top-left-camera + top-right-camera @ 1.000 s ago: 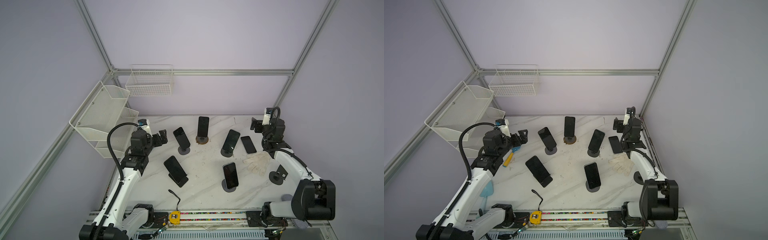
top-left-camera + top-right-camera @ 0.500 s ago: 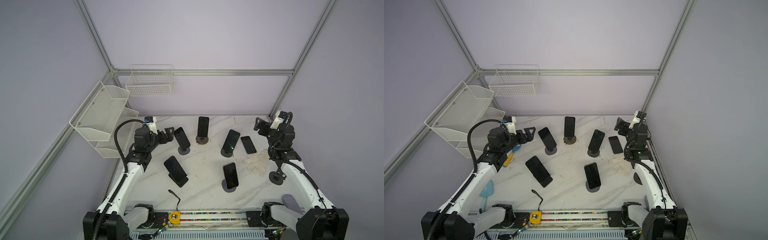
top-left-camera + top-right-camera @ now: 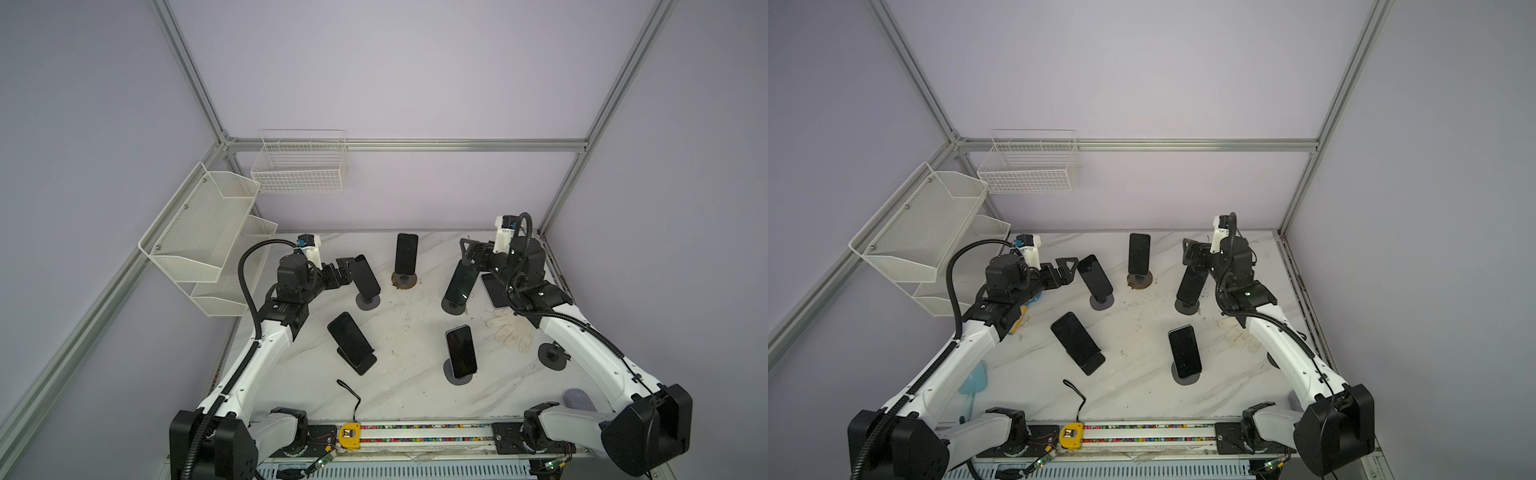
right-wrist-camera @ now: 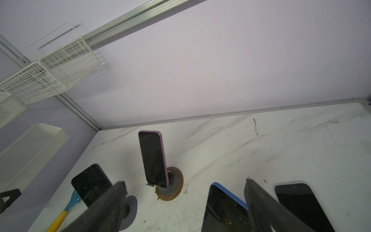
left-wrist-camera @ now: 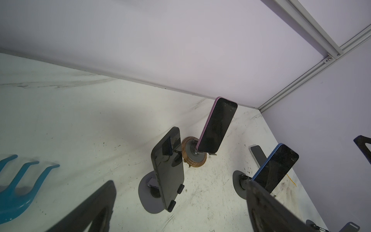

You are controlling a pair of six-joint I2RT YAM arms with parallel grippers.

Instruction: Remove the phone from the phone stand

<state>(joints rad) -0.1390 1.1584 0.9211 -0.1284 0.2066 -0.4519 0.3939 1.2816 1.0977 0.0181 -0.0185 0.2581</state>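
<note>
Phone not off yet: blue phone (image 3: 458, 284) sits on its stand (image 3: 453, 308), rear-right of table (image 3: 415, 324), just in front of R arm. R gripper (image 3: 467, 254) is at its top end. Wrist view shows phone's top edge between the jaws, which are spread. One finger (image 4: 261, 209) is right beside the phone edge, the other well apart, so no clamp seen. L gripper (image 3: 1067, 271) has jaws wide apart, empty, just beside top of black phone (image 3: 1096, 276), also on a stand. Progress, my read: approach still under way; grasp + lift-out left. A flat phone (image 3: 492, 291) lies on table by R arm and a bare stand (image 3: 552, 355) sits front-right, so prob. one removal done already. Blue phone: portrait, long axis steep, leaning back, top end up toward R gripper, foot at the stand, screen facing front. Cannot tell how stand holds it.
</note>
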